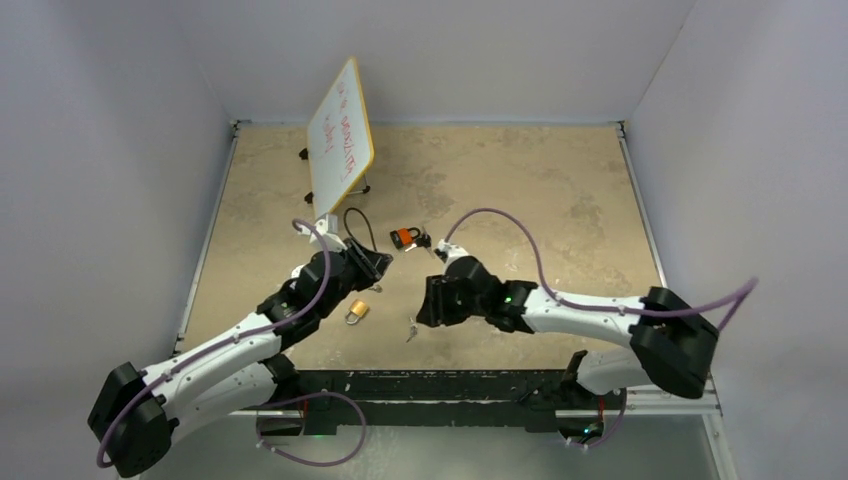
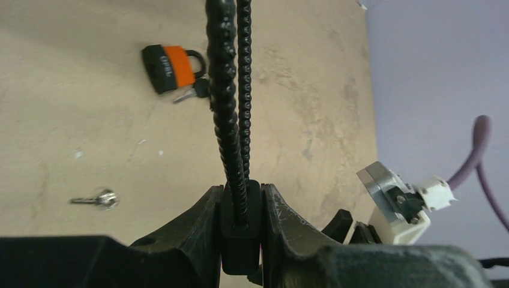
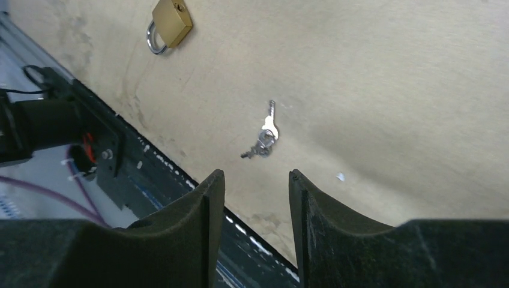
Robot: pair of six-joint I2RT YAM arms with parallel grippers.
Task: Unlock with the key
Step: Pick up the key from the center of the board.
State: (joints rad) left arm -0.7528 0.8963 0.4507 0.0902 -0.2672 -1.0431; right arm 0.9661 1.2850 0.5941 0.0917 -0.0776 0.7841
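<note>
The left hand is clamped on the black body of a cable lock, whose beaded loop rises straight out from between the fingers. The right hand hangs with its fingers apart over bare surface, and the key on its ring lies flat just beyond the fingertips, near the surface's near edge, with open room all round it. To its left lies a brass padlock, apart from the key. The left wrist view shows a second key stuck in the orange padlock farther out. Only the top view takes in the tilted whiteboard at the far left, with wide bare surface to the right.
</note>
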